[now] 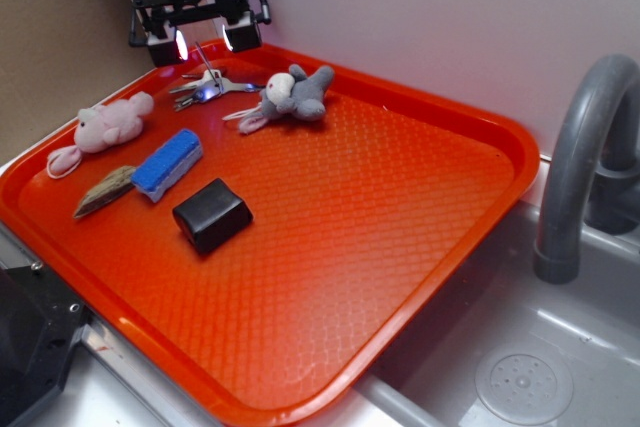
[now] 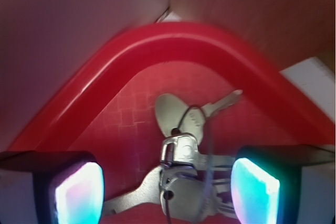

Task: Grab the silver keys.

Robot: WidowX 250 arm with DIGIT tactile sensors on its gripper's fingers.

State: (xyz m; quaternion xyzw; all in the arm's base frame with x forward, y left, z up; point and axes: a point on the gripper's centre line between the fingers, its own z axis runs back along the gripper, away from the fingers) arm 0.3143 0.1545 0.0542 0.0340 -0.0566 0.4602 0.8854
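Observation:
The silver keys (image 1: 205,86) lie fanned out on the orange tray (image 1: 400,207) near its far left corner, a wire ring standing up from them. My gripper (image 1: 204,44) hovers just above them, open. In the wrist view the keys (image 2: 184,182) sit between my two glowing pads (image 2: 79,192), one pad on each side, neither touching metal. One key tip points toward the tray's corner rim (image 2: 173,40).
A grey plush mouse (image 1: 290,97) lies right of the keys, a pink plush (image 1: 105,127) to their left. Nearer the front are a blue sponge block (image 1: 167,165), a brown wedge (image 1: 103,191) and a black block (image 1: 212,214). A sink with a grey faucet (image 1: 580,167) lies right of the tray.

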